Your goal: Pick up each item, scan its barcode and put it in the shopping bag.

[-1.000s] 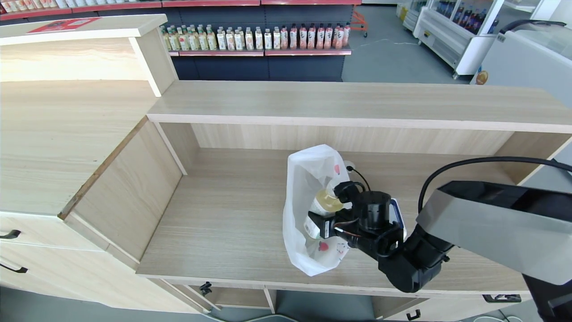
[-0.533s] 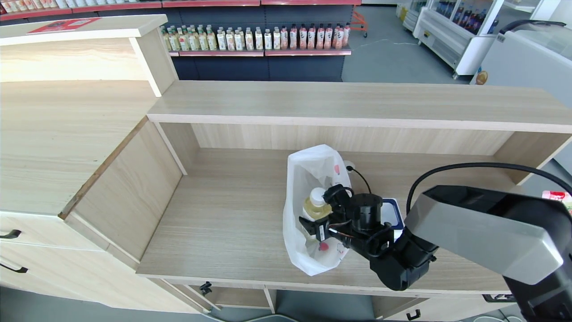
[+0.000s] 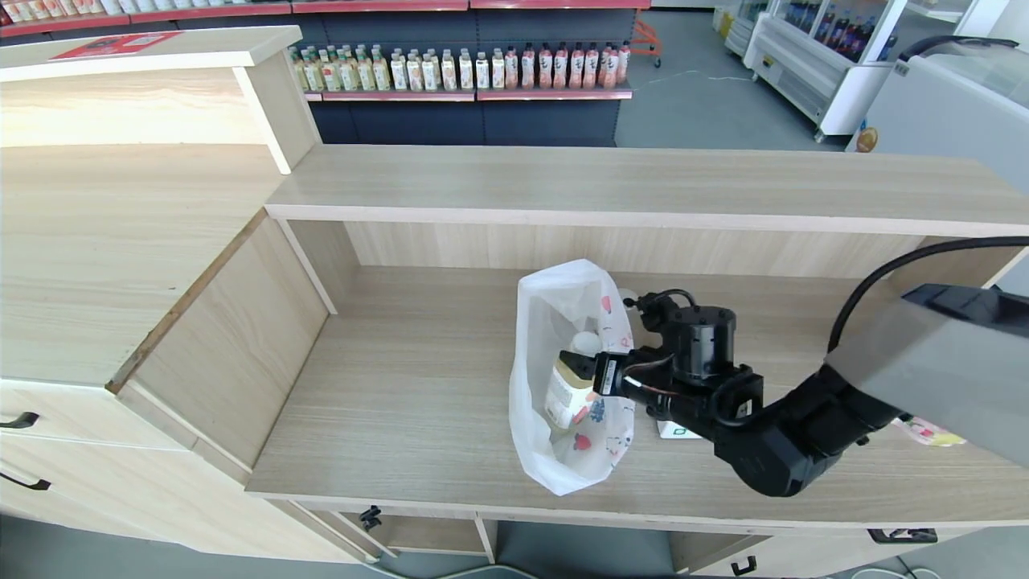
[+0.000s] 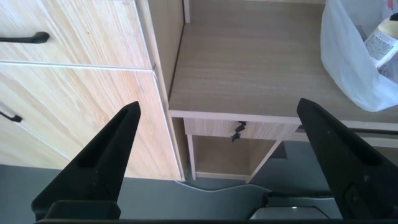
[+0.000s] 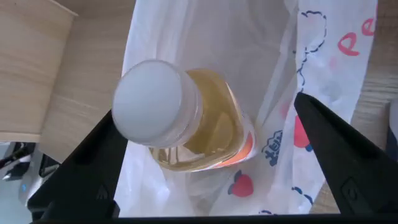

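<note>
The right gripper (image 3: 593,372) hangs at the mouth of the shopping bag (image 3: 540,301), fingers spread wide and pinching nothing. The bottle (image 3: 567,392) sits just below and between them, inside the bag. Its cap points up at the claw and its long axis is near upright, slightly leaning. It seems free of both fingers. The left gripper (image 4: 217,158), also spread, is well apart, so the right arm is nearer.

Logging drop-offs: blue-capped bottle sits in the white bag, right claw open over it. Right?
Wrong on the cap: it is white, not blue, as the right wrist view shows. The rest holds: the bottle sits in the white bag, right claw open over it.
</note>
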Motion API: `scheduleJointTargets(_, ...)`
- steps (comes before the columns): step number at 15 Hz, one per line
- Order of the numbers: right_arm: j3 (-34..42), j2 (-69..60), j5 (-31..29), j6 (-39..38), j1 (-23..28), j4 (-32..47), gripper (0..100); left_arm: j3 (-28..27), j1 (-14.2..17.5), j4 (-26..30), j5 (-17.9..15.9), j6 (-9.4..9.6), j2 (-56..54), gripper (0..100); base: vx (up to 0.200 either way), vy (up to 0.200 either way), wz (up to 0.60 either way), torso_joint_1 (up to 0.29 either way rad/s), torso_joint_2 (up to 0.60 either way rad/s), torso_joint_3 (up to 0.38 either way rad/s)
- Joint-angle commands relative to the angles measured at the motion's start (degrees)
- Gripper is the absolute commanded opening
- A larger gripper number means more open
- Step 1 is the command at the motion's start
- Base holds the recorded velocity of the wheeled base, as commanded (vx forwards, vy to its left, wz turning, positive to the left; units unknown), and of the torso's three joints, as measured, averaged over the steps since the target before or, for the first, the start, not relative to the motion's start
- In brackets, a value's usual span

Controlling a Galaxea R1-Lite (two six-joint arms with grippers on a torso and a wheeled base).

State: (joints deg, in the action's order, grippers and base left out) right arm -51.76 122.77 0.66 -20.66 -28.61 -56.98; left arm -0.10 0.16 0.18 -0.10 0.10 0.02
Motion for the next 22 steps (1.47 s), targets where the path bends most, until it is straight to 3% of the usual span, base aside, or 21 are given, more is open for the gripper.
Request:
scheduleJointTargets(1, 8.3, -12.1, -0.1, -1.1, 3.9, 1.3, 100, 0.0, 0.0, 0.0, 0.0, -0.01, 0.0, 100, 0.000, 0.000, 0.00, 0.000, 0.00, 0.000)
scheduleJointTargets(3, 16.6, -22.3, 0.4, 3.2, 7.3, 1.9, 100, 0.0, 0.0, 0.0, 0.0, -0.01, 0.0, 100, 0.000, 0.000, 0.00, 0.000, 0.00, 0.000)
scheduleJointTargets(7, 21.4, -33.3, -0.7, 9.2, 7.6, 2.5, 100, 0.0, 0.0, 0.0, 0.0, -0.01, 0.0, 100, 0.000, 0.000, 0.00, 0.000, 0.00, 0.000)
scheduleJointTargets(8, 22.6, -35.8, -3.6, 12.2, 7.1, 2.8, 100, 0.0, 0.0, 0.0, 0.0, -0.01, 0.0, 100, 0.000, 0.000, 0.00, 0.000, 0.00, 0.000)
scheduleJointTargets(11, 26.3, -40.9, -7.3, 12.7, 2.2, 4.1, 100, 0.0, 0.0, 0.0, 0.0, -0.01, 0.0, 100, 0.000, 0.000, 0.00, 0.000, 0.00, 0.000)
scheduleJointTargets(12, 28.7, -43.3, -12.0, 12.2, -2.2, 4.1, 100, 0.0, 0.0, 0.0, 0.0, -0.01, 0.0, 100, 0.000, 0.000, 0.00, 0.000, 0.00, 0.000)
scheduleJointTargets(13, 28.8, -45.1, -14.0, 11.5, -2.9, 5.0, 100, 0.0, 0.0, 0.0, 0.0, -0.01, 0.0, 100, 0.000, 0.000, 0.00, 0.000, 0.00, 0.000)
scheduleJointTargets(14, 28.6, -46.7, -14.5, 11.7, -2.0, 7.6, 100, 0.0, 0.0, 0.0, 0.0, -0.01, 0.0, 100, 0.000, 0.000, 0.00, 0.000, 0.00, 0.000)
scheduleJointTargets(16, 28.1, -52.6, -17.9, 15.0, 2.8, 20.9, 100, 0.0, 0.0, 0.0, 0.0, -0.01, 0.0, 100, 0.000, 0.000, 0.00, 0.000, 0.00, 0.000)
scheduleJointTargets(18, 23.1, -60.6, -18.1, 15.7, 3.1, 34.6, 100, 0.0, 0.0, 0.0, 0.0, -0.01, 0.0, 100, 0.000, 0.000, 0.00, 0.000, 0.00, 0.000)
scheduleJointTargets(19, 21.8, -61.5, -18.6, 15.0, 4.4, 37.7, 100, 0.0, 0.0, 0.0, 0.0, -0.01, 0.0, 100, 0.000, 0.000, 0.00, 0.000, 0.00, 0.000)
scheduleJointTargets(20, 22.4, -63.0, -18.9, 15.2, 8.0, 37.6, 100, 0.0, 0.0, 0.0, 0.0, -0.01, 0.0, 100, 0.000, 0.000, 0.00, 0.000, 0.00, 0.000)
scheduleJointTargets(22, 24.2, -64.9, -18.4, 14.7, 10.5, 37.2, 100, 0.0, 0.0, 0.0, 0.0, -0.01, 0.0, 100, 0.000, 0.000, 0.00, 0.000, 0.00, 0.000)
